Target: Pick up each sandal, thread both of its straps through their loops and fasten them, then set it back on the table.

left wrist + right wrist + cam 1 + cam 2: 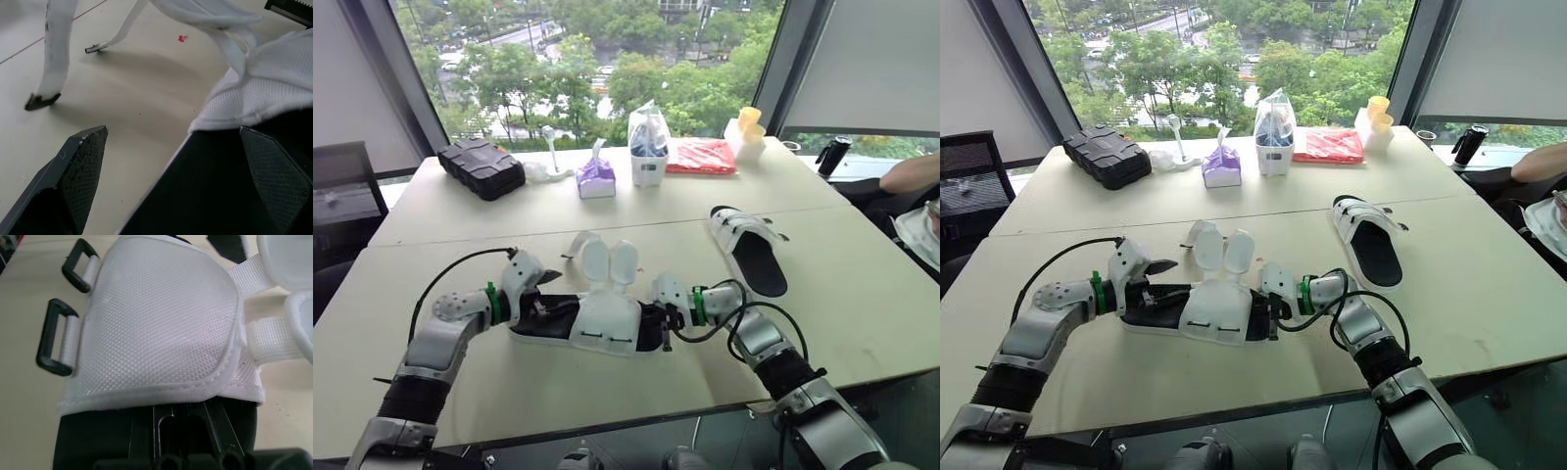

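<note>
At the far side of the table (pixel 862 304) stand a black case (pixel 481 166), a tissue box (pixel 596 178) and a red packet (pixel 702 157). The near sandal (pixel 607 318) lies at the front between both arms, and the second sandal (pixel 749 250) is to its right. The left gripper (pixel 171 147) is spread wide over one end. The right gripper (pixel 668 304) reaches the other end; whether it grips, I cannot tell.

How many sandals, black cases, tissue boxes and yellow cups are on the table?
sandals: 2
black case: 1
tissue box: 1
yellow cups: 2
total: 6
</note>
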Controlling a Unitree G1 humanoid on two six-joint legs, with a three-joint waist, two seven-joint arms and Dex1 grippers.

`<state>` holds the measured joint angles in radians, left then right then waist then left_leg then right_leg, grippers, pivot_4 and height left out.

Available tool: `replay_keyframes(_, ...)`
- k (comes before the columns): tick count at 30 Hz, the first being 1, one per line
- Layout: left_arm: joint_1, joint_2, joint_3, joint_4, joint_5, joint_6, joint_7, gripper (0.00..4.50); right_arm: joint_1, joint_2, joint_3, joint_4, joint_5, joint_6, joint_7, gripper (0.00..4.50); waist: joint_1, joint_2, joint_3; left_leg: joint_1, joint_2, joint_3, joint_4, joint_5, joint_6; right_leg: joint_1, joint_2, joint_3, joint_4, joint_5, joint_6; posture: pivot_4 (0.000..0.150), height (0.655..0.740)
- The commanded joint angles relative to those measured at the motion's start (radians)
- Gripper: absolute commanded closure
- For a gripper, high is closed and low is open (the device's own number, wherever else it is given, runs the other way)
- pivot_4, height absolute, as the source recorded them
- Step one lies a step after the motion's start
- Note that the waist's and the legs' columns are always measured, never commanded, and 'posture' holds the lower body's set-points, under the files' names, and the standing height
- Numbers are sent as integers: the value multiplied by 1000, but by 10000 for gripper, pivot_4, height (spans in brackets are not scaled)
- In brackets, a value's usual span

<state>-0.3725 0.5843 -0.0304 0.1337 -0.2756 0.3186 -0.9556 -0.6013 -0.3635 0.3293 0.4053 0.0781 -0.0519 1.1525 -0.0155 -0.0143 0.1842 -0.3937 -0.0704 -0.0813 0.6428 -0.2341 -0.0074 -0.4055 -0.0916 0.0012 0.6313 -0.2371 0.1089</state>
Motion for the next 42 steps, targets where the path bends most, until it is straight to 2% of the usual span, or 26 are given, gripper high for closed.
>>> replay_keyframes(1, -1, -13, 1, -56, -22, 18, 1, 0, 12, 19, 5, -23, -14, 59, -34, 44456, 0, 0, 0, 0, 0, 0, 0, 0, 0, 0, 0, 0, 0, 0, 0, 1500, 7400)
replay_keyframes(11, 25, -67, -1, -128, -35, 74, 39, 0, 100, 66, 62, -171, -22, 196, -69, 44456, -5, 0, 0, 1, 0, 0, -11, 1, -1, -2, -1, 2, -1, -1, -2, 1500, 7400)
replay_keyframes(24, 57, -72, -26, -255, -97, 199, 6, 0, 27, 70, 13, -96, -48, 162, -121, 44456, -1, 0, 0, 2, -1, 0, -13, 1, -1, -3, 3, 6, -1, -2, -4, 1500, 7400)
replay_keyframes(28, 62, -74, -29, -242, -69, 173, 27, 0, 16, 66, 14, -90, -46, 172, -115, 44456, -1, 0, 0, 2, -1, 0, -13, 1, -1, -3, 3, 6, -1, -2, -4, 1500, 7400)
replay_keyframes(31, 53, -82, -28, -201, -27, 125, 68, 0, 85, 28, 67, -198, -28, 263, -41, 44456, 4, 0, 0, 2, -1, 0, -13, 1, -1, -3, 3, 6, -1, -2, -4, 1500, 7400)
replay_keyframes(35, 49, -92, -27, -192, -22, 105, 86, 0, 137, 15, 90, -260, -27, 310, -35, 44456, 4, 0, 0, 2, -1, 0, -14, 1, -1, -2, 3, 6, -3, -2, -4, 1500, 7400)
replay_keyframes(42, 55, -92, -36, -193, -18, 96, 88, 0, 131, 22, 120, -241, -77, 251, -57, 44456, -1, 0, 0, 2, -1, 0, -14, 0, -1, -3, 3, 6, -3, -2, -4, 1500, 7400)
